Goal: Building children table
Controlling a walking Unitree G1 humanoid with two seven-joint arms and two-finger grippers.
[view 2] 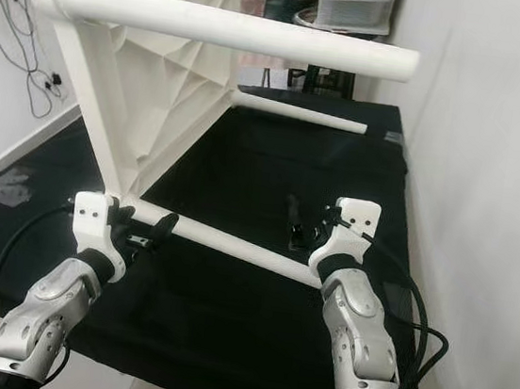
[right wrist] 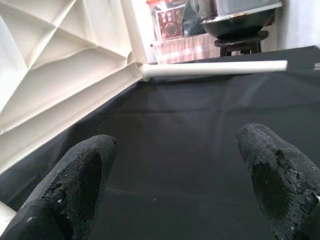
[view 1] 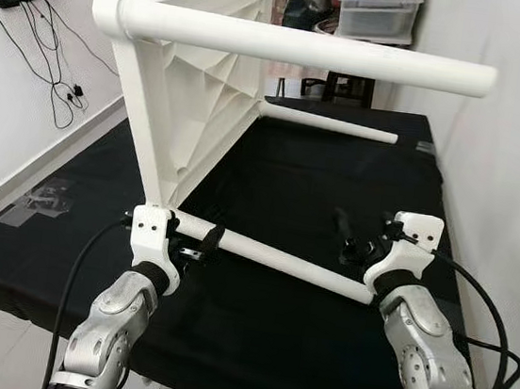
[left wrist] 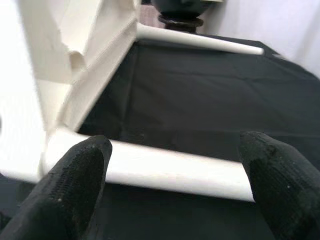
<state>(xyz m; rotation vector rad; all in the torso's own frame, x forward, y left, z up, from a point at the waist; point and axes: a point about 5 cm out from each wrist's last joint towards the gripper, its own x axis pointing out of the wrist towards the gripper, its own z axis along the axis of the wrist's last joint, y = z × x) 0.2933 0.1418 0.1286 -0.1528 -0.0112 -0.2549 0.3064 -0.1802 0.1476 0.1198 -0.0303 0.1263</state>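
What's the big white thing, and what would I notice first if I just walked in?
You'd first spot the white children's table tipped on its side on the black cloth, its round legs sticking out toward the wall. Next, the robot's two silver arms near the lowest leg: the left end effector is open in front of that leg close to the tabletop, and the right end effector is open above the cloth by the leg's far end.

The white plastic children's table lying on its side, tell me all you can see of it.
The white plastic children's table stands on its edge on the black cloth, ribbed underside facing right. Four round tube legs show, sticking out sideways. The left gripper is open in front of the lower near leg; the right gripper is open at that leg's far end.
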